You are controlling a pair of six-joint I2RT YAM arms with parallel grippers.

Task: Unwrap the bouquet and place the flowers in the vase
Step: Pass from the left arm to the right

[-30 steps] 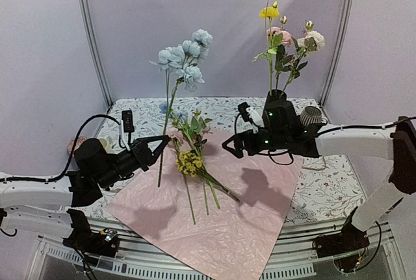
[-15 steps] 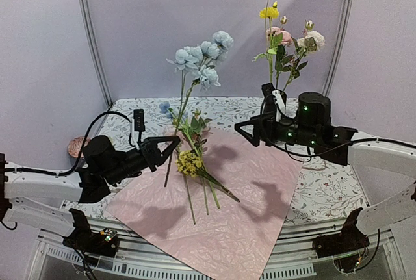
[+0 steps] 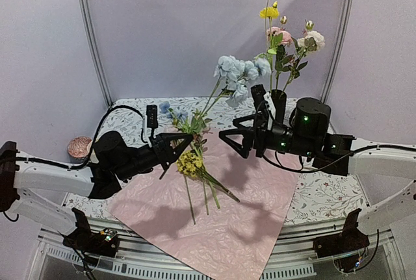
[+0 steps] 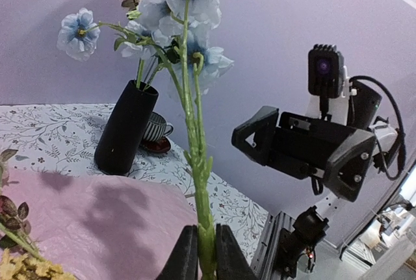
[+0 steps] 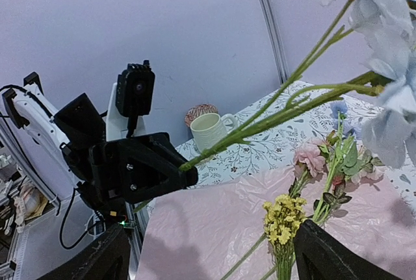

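My left gripper [image 3: 190, 141] is shut on the lower stem of a pale blue flower [image 3: 240, 72], which leans right so its blooms hang beside the black vase [image 3: 278, 104]. In the left wrist view the jaws [image 4: 206, 254] pinch the green stem [image 4: 198, 182] with the vase [image 4: 125, 127] beyond. Yellow and pink flowers [image 3: 286, 36] stand in the vase. My right gripper [image 3: 233, 130] is open, empty, facing the left gripper just right of the stem. The bouquet is unwrapped: pink paper [image 3: 240, 208] lies flat with remaining flowers [image 3: 195, 163] on it.
A ribbed cup on a red saucer [image 4: 156, 132] stands behind the vase. A cream mug [image 5: 211, 130] and a pink round object [image 3: 79, 145] sit at the table's left end. The floral tablecloth [image 3: 325, 192] shows right of the paper.
My left arm has carried the blue flower rightward and tilted it toward the vase. My right gripper has swung left and come close to the stem.
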